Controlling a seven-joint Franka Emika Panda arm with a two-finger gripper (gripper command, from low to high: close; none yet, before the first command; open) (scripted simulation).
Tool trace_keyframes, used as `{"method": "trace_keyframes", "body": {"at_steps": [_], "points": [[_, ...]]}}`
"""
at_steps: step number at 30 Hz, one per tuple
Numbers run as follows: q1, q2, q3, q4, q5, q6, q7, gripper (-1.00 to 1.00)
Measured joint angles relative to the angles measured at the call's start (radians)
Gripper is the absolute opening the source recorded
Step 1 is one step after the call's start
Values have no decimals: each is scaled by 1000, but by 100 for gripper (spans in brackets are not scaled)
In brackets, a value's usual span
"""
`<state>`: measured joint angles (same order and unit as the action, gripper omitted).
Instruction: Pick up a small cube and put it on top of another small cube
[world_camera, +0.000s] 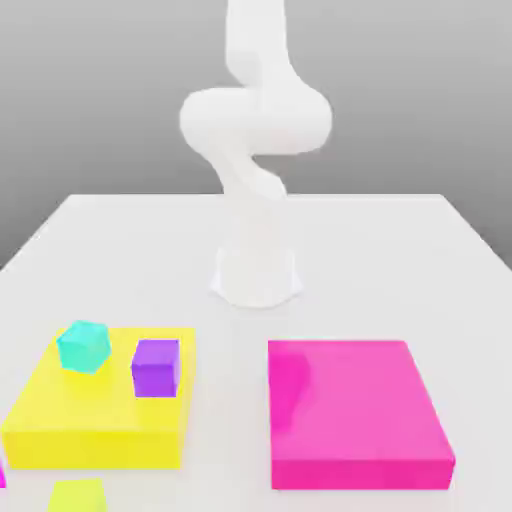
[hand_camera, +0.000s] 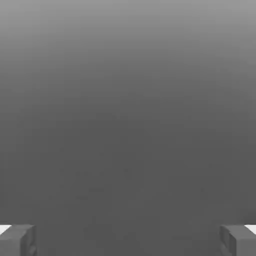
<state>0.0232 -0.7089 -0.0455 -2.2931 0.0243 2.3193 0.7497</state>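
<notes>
Count in the ext. view: 3 little cubes, 2 flat blocks, 1 robot arm, plus a magenta-violet piece of some obj., cut by the ext. view's left border; what it is, I cannot tell.

Nearest comes the lime cube, the one to pick up, partly cut by the pic.'s lower border. It is just beside the near edge of the yellow block, toward that block's near-left corner (left & right here = the ext. view's left & right). On the other side of the table lies the pink block, w/ a darker patch on its left part; the two blocks are apart.

On top of the yellow block sit 2 cubes: the purple cube near the right edge, approx. midway b/w near & far edges, and the cyan cube, the one to stack on, near the far-left corner, turned at an angle. They are apart from each other; the cyan top is bare.

Farther, the arm stands w/ its base on the table, b/w the table's left & right edges.

The hand view shows the gripper: 2 fingers, spread wide, w/ grey background b/w them. It is empty and touches none of the cubes.
</notes>
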Motion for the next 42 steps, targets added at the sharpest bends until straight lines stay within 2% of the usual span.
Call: {"method": "trace_keyframes", "body": {"at_steps": [9,16,24,31,35,36,42], "points": [[63,331,-154,25,113,70,-201,0],[69,587,-230,45,214,122,-364,0],[13,869,-252,65,278,189,-516,0],[-36,1091,-277,77,246,265,-589,0],[-81,1233,-233,105,288,358,-635,0],[-93,1264,-218,112,303,382,-647,-100],[-99,1280,-211,116,311,391,-653,-100]]}}
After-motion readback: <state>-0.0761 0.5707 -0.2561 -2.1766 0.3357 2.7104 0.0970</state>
